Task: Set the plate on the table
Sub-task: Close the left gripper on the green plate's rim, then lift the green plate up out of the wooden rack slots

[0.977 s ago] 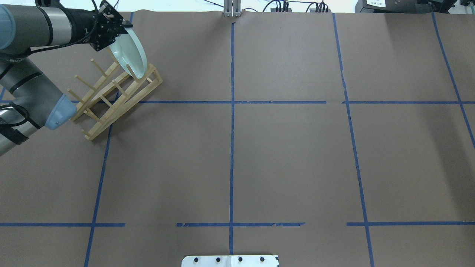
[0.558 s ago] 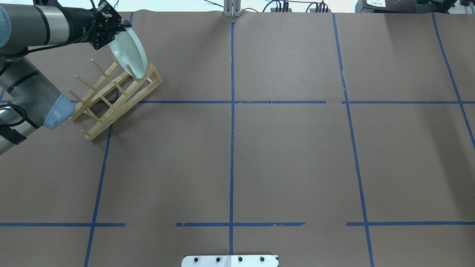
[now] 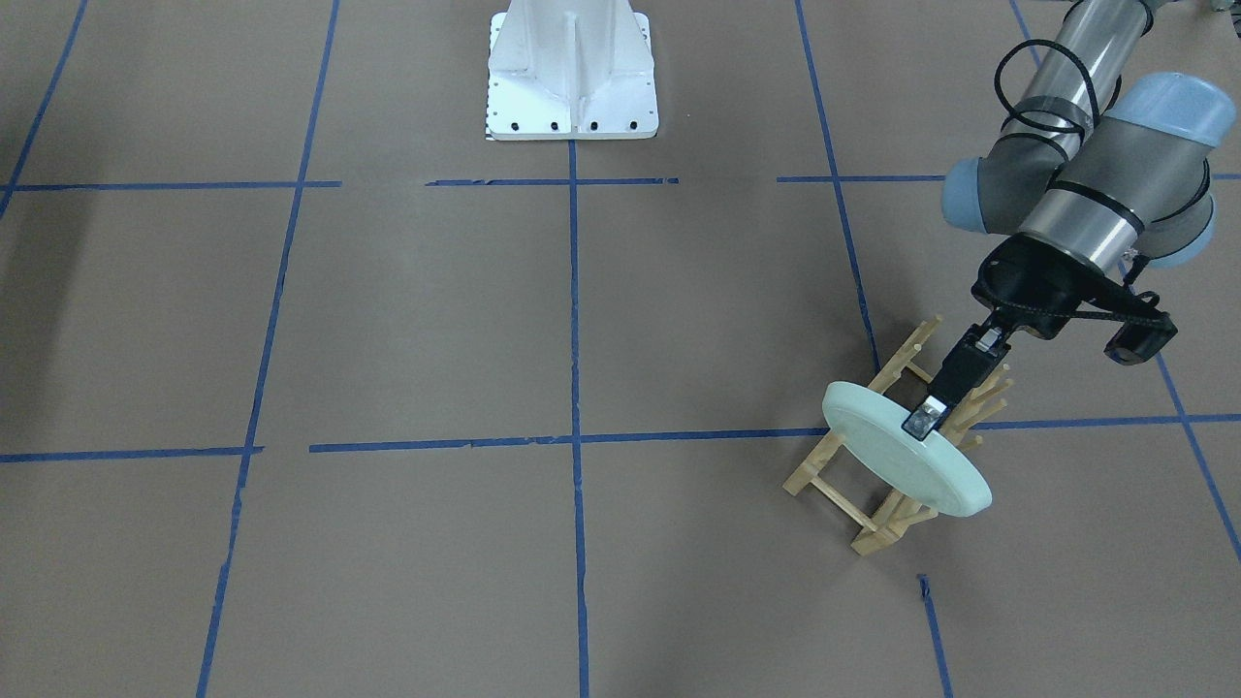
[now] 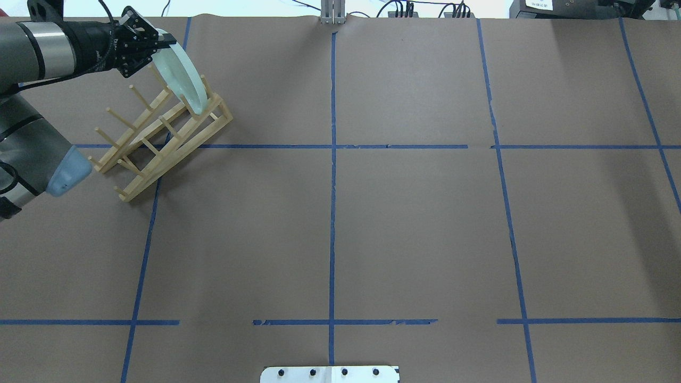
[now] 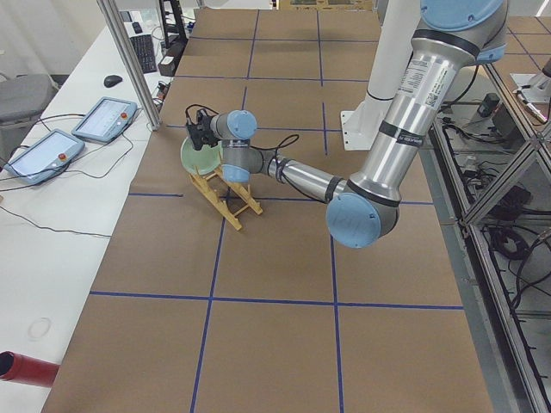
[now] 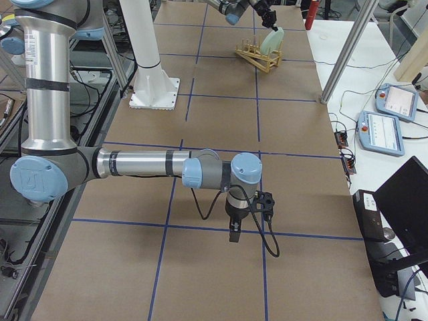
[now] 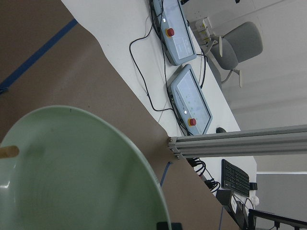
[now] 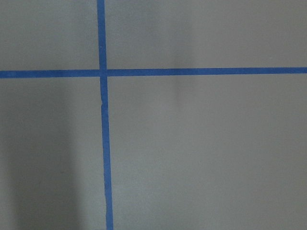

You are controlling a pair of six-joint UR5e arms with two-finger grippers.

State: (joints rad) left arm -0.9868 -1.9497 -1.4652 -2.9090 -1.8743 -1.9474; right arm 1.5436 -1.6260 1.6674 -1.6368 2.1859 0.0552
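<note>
The round, pale mint-green glossy plate [image 4: 185, 74] stands on edge, tilted, at the end of the slatted light-wooden peg rack [image 4: 159, 139] that lies nearest the worktop's far edge. This is close to the far corner on the robot's left. The plate's lower rim sits down among the rack's upright pegs, and one peg crosses in front of its face in the overhead view. Whether the rim bears on the rack's rails cannot be told. No part of the plate touches the brown, paper-covered worktop [image 4: 415, 223] with its blue tape squares.

The left pincer [image 3: 921, 423] reaches in from the left edge and is closed tight on the plate's upper rim, one black finger lying across the rim's outer side in the front-facing view. In the left wrist view the plate's hollow face fills the lower left, with a peg tip showing at its left side.

The rack lies slantwise across a blue tape crossing, its other slots bare.

The right pincer [image 6: 232, 234] hangs pointing downward over the worktop near the edge on the robot's right, well apart from plate and rack. How far it is open cannot be told. The white metal robot base [image 3: 572, 78] stands at the middle of the near edge.
</note>
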